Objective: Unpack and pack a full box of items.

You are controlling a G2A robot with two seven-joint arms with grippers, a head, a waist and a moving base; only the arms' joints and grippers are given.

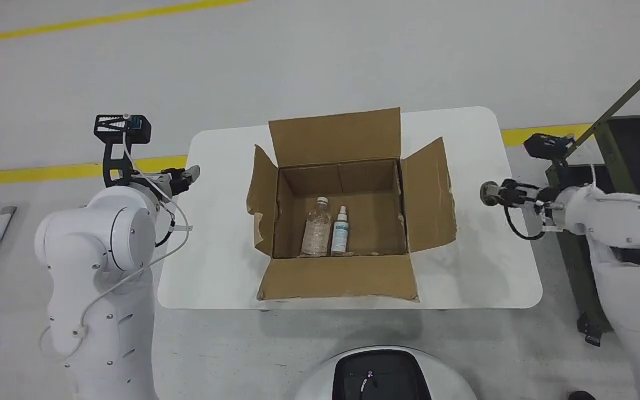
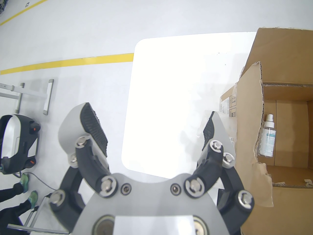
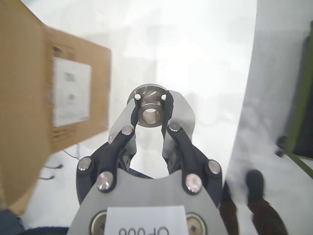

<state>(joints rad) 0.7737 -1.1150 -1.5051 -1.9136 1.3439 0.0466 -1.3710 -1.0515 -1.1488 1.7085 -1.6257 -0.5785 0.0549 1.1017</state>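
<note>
Now the right gripper (image 3: 150, 106) is clenched on a small metal bushing (image 3: 149, 116) — a short, shiny tube with a round hole through it and a wide flat flange with two small holes. The dark pads press on the tube from both sides, and the flange stands just beyond the fingertips. In the top view this gripper (image 1: 492, 193) with its part hangs just inside the right edge of the white table (image 1: 220, 250), just beside the box's right flap but not touching it. The left gripper (image 2: 149, 121) is spread wide and holds nothing; its fingers (image 2: 94, 128) carry black ribbed rubber pads on smooth grey metal. It hovers at the left edge of the table, apart from the box. The cardboard box (image 1: 340, 140) stands in the middle of the table with all four flaps folded outwards — brown, corrugated, with one torn, ragged edge on the side near the left gripper. On the box floor lie two things side by side: a clear plastic bottle (image 1: 317, 227) and a slim spray bottle (image 1: 341, 230) with a white cap and a pale label.
</note>
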